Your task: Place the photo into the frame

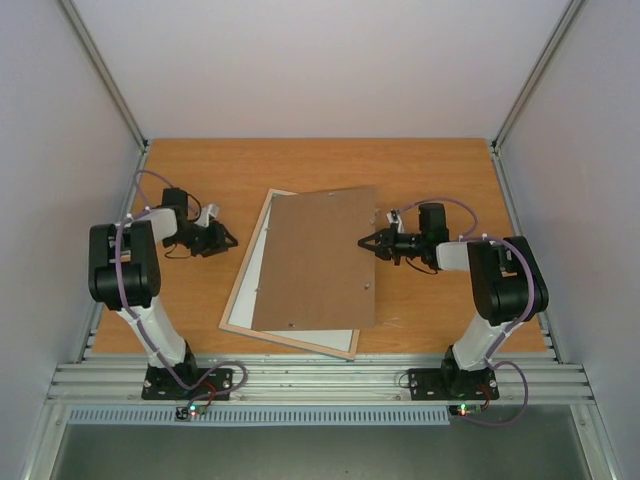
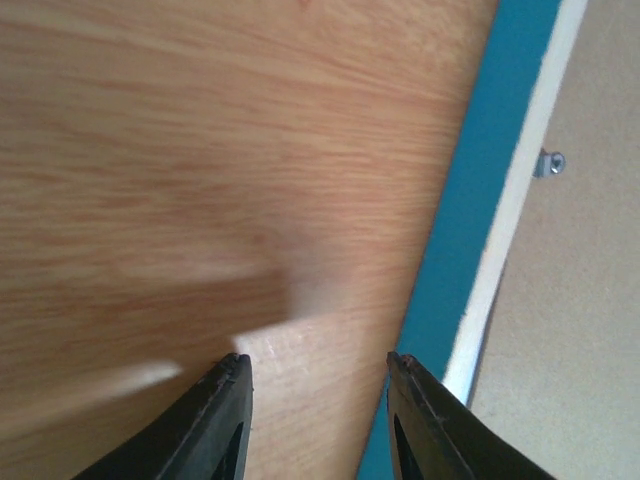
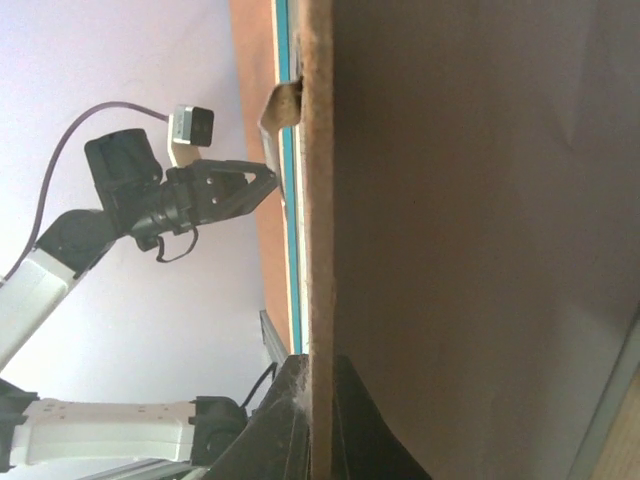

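The frame (image 1: pixel 290 342) lies back-up in the middle of the table, its pale wood rim showing at the left and near sides. Its turquoise edge shows in the left wrist view (image 2: pixel 480 200) and in the right wrist view (image 3: pixel 287 200). A white mat (image 1: pixel 256 272) lies inside it. My right gripper (image 1: pixel 366 242) (image 3: pixel 320 365) is shut on the right edge of the brown backing board (image 1: pixel 320 260) (image 3: pixel 470 200), which it holds tilted over the frame. My left gripper (image 1: pixel 232 240) (image 2: pixel 318 362) is open and empty beside the frame's left edge. The photo is hidden.
The orange wood table (image 1: pixel 200 170) is boxed in by pale walls at the left, right and back. A metal rail (image 1: pixel 320 380) runs along the near edge. A small metal clip (image 2: pixel 548 162) sits on the pale surface past the turquoise edge.
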`<action>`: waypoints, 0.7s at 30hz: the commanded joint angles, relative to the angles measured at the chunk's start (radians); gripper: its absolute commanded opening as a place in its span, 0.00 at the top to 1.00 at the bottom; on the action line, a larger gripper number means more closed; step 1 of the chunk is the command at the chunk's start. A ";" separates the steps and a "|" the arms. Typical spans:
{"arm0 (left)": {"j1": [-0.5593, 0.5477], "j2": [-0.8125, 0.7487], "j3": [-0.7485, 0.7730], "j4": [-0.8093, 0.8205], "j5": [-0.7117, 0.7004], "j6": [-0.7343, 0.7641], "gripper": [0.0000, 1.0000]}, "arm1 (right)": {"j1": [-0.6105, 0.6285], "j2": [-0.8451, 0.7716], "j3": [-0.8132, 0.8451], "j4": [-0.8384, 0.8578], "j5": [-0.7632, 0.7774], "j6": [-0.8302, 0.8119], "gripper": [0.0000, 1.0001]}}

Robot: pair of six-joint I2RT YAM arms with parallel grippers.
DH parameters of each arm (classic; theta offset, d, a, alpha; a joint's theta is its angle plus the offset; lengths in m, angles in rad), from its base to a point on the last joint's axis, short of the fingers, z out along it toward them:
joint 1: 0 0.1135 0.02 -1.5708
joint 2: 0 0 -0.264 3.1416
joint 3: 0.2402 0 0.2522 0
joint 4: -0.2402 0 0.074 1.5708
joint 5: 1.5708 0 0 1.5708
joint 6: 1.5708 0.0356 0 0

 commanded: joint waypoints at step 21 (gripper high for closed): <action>-0.051 0.004 -0.163 0.170 0.214 -0.126 0.83 | 0.032 0.087 0.061 0.023 0.201 0.157 0.99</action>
